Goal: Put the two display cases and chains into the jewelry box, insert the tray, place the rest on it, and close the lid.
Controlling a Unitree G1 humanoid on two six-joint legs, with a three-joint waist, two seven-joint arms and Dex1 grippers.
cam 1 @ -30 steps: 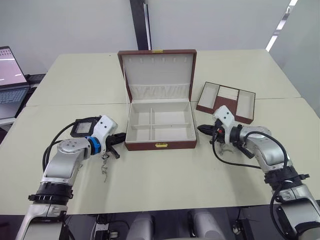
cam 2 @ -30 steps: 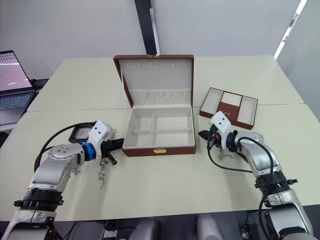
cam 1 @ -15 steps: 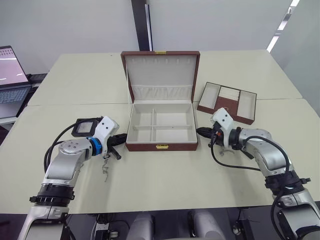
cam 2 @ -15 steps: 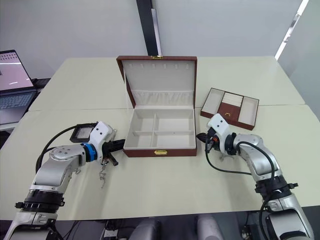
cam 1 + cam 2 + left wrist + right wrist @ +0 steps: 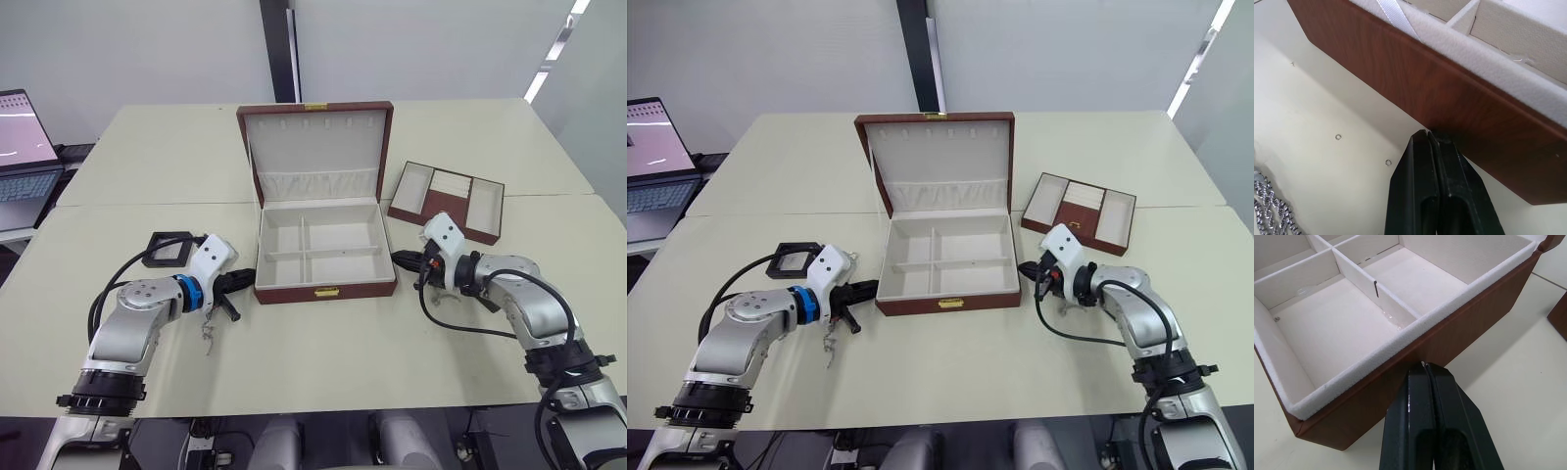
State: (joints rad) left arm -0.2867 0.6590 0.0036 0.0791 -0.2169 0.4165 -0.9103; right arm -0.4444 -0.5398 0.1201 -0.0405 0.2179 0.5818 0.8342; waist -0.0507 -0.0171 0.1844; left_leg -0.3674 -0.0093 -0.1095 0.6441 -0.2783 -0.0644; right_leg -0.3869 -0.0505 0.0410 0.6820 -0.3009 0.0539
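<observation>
The jewelry box [image 5: 325, 282] stands open mid-table, its cream compartments empty and its lid [image 5: 315, 145] upright behind. My left gripper [image 5: 245, 283] is shut, fingertips [image 5: 1427, 138] pressed against the box's left wall. On the other side my right gripper [image 5: 400, 259] is shut too, its fingertips [image 5: 1423, 367] touching the box's right wall. A black-framed display case [image 5: 168, 248] lies behind my left arm. One silver chain [image 5: 206, 330] lies by that gripper, also in the left wrist view as the chain [image 5: 1273, 211]. The tray [image 5: 446, 200] sits right of the box.
A laptop [image 5: 24, 147] stands at the far left beyond the table edge. Two tiny loose rings [image 5: 1338, 137] lie on the table beside the box. A seam crosses the table behind the box's base. Bare tabletop stretches in front of the box.
The box has slid a little to the right and turned slightly, with my left gripper following against its left wall. The right gripper stays at the right wall.
</observation>
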